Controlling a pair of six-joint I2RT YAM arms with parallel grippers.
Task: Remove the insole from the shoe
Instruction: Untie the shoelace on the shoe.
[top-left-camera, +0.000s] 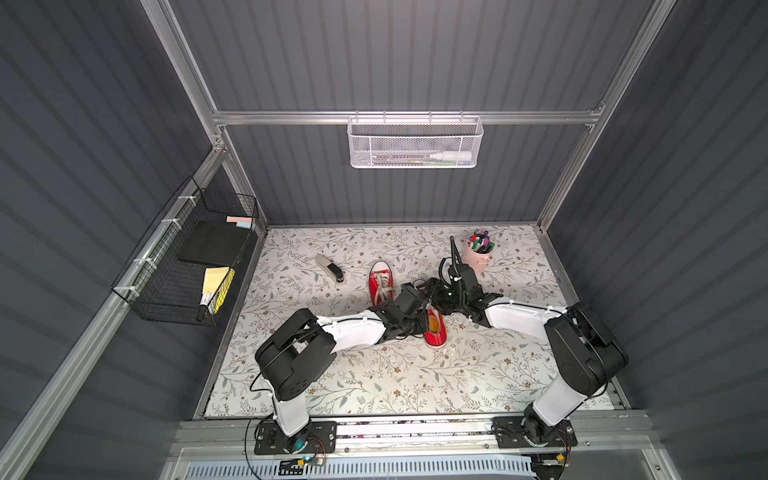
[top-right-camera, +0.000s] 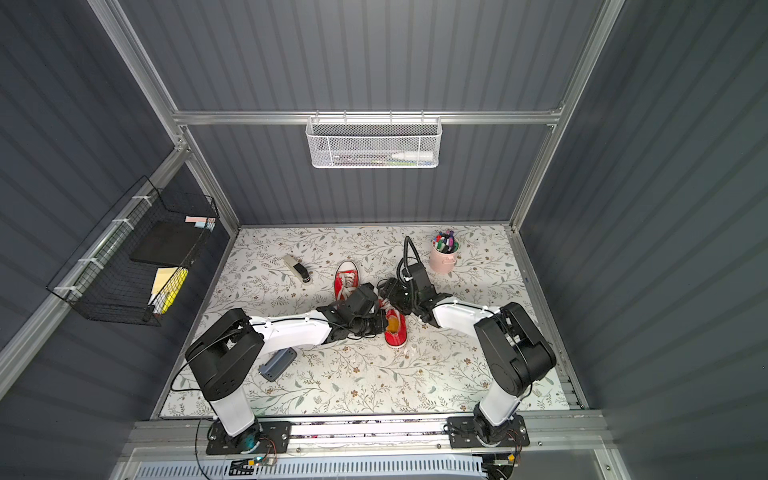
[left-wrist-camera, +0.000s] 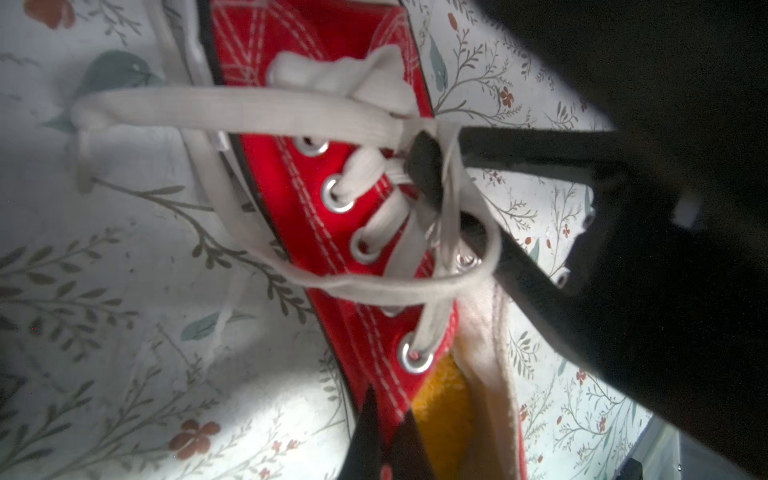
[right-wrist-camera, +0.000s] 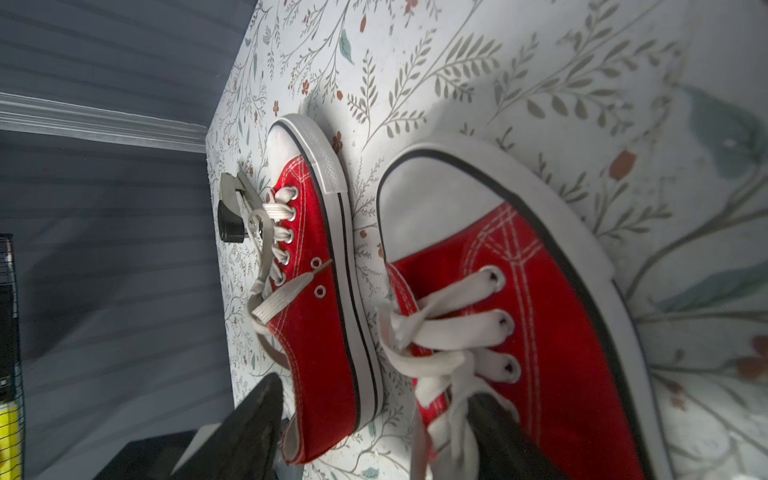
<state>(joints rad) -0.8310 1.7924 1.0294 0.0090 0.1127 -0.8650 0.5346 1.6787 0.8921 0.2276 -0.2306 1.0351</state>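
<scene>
A red canvas shoe (top-left-camera: 436, 337) (top-right-camera: 395, 334) lies mid-table with its heel toward the arms' bases. Its yellow-orange insole (top-left-camera: 435, 323) (left-wrist-camera: 444, 415) lies inside the opening. My left gripper (left-wrist-camera: 388, 409) (top-left-camera: 424, 322) is shut on the shoe's red side wall at the collar, one finger outside and one inside against the insole. My right gripper (right-wrist-camera: 376, 392) (top-left-camera: 432, 297) stands open over the laces. One of its fingers (left-wrist-camera: 424, 166) sits among the white laces (left-wrist-camera: 374, 174) by the tongue. The toe is hidden under the grippers in both top views.
A second red shoe (top-left-camera: 381, 282) (right-wrist-camera: 316, 270) lies just beyond, close beside the first. A stapler (top-left-camera: 330, 269) is at the back left and a pink cup of markers (top-left-camera: 478, 251) at the back right. A grey object (top-right-camera: 277, 363) lies by the left arm.
</scene>
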